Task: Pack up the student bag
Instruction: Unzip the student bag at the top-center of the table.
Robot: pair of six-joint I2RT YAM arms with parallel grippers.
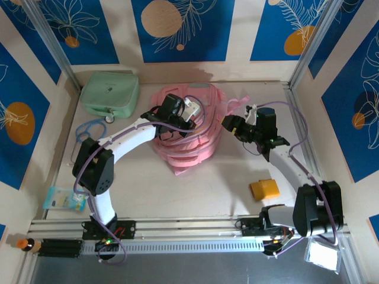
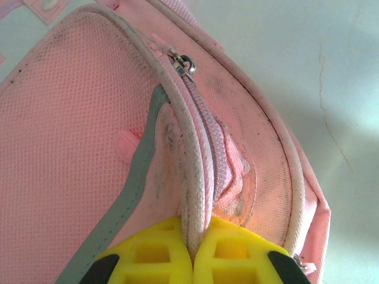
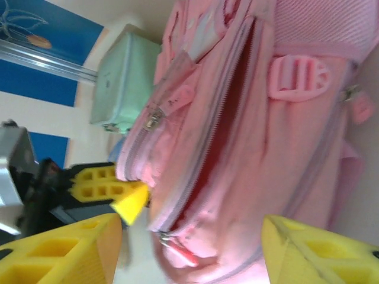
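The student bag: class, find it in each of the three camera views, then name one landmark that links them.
Top external: student bag in the middle of the table.
Left wrist: close up, piped seam running to bottom centre.
Right wrist: centre and right, zip parted.
Shared landmark: left gripper, pinching the bag's seam.

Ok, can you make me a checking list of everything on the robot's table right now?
Surface: pale table, no spills seen.
Job's things: soft pink fabric backpack lying mid-table, its zip opening gaping.
Clutter: mint-green rectangular case, blue looped thing, orange-yellow block, clear packet.
Grippers: left pincer shut on the backpack's piped seam; right pincer open, facing the backpack.
Cables: purple cables run along both arms.
Surroundings: blue leaf-print wall panels.
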